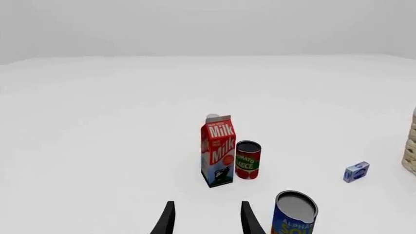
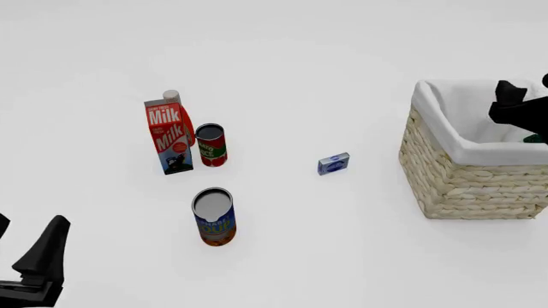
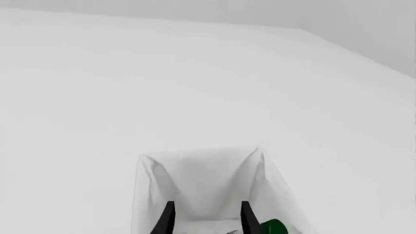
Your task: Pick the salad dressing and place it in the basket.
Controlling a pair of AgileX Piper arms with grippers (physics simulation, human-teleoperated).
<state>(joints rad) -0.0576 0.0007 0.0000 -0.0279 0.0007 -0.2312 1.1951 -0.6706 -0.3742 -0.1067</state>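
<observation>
The basket (image 2: 466, 183), woven straw with a white liner, stands at the right in the front view. Its liner (image 3: 149, 185) fills the lower part of the right wrist view, and its edge (image 1: 410, 155) shows in the left wrist view. My right gripper (image 2: 527, 90) hangs over the basket's opening, open and empty (image 3: 206, 219). Only the dark green cap (image 3: 274, 227) of the salad dressing shows, down inside the basket beside one finger and outside the gap. My left gripper (image 2: 25, 240) is open and empty at the near left (image 1: 206, 219).
A red-and-white milk carton (image 2: 169, 136) and a tomato sauce can (image 2: 210, 145) stand together at the left. A blue soup can (image 2: 214, 217) stands nearer. A small blue box (image 2: 333, 163) lies between them and the basket.
</observation>
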